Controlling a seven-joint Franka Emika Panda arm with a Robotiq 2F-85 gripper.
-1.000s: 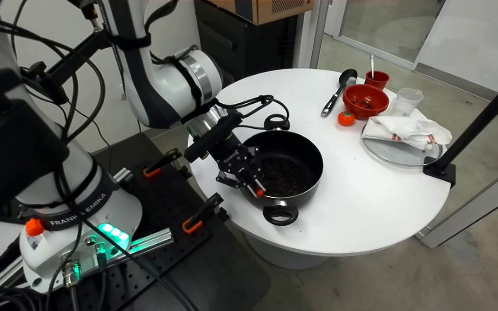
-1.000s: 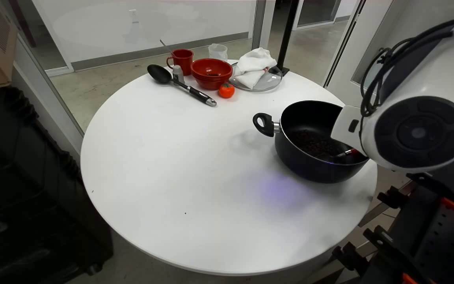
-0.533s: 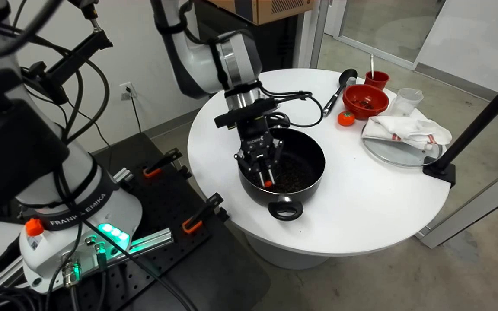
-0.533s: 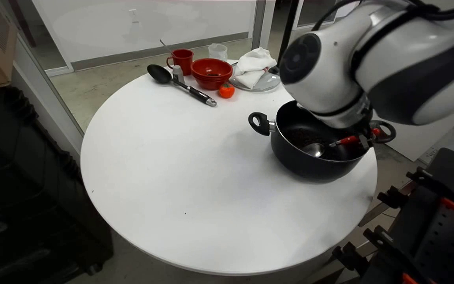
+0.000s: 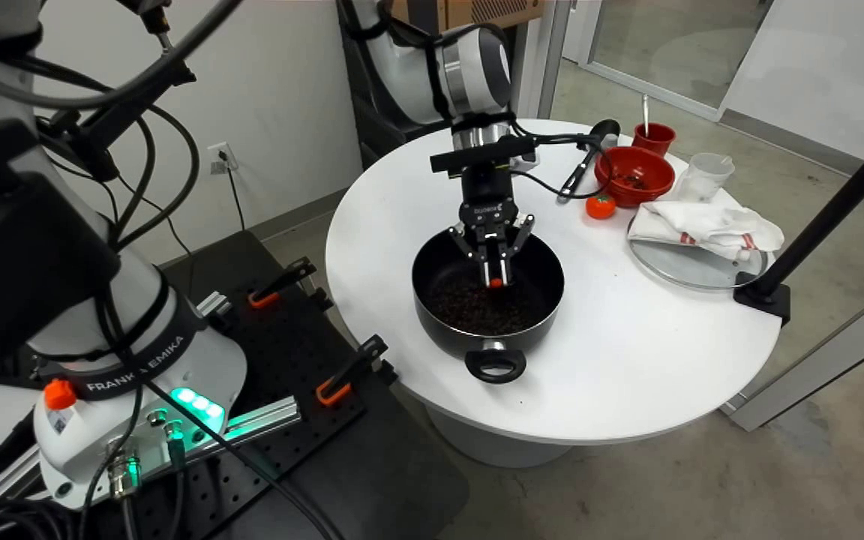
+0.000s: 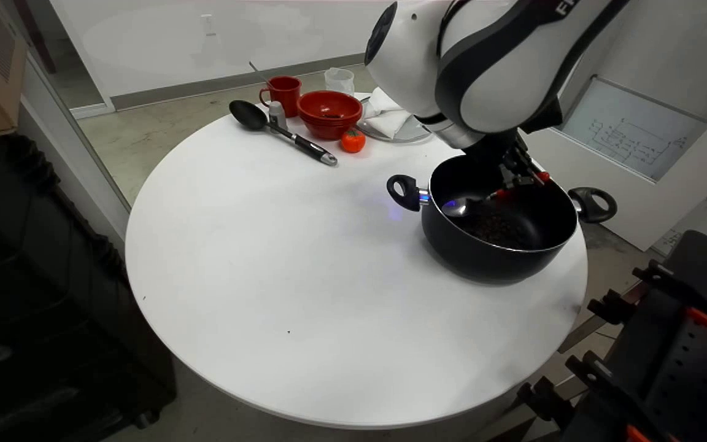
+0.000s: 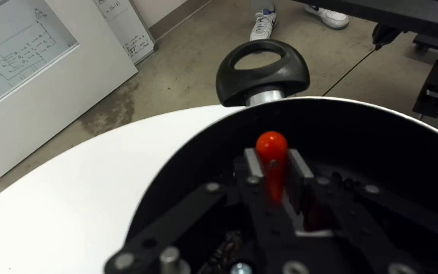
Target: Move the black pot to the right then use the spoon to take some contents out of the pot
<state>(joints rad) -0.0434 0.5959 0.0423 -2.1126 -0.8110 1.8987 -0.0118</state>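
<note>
Robot's end effector (image 7: 276,163) is pinching the spoon (image 6: 455,207) by its red handle, in the mouth of the black pot (image 6: 494,264). In an exterior view, the spoon's head is sitting near the pot's left rim, so a sideways push could be bumping it and spilling. Farther right, the thin handle could be twisting if dark bits (image 6: 496,232) are pushing back. The spoon's head is looking round and shiny, its handle red and slim.
</note>
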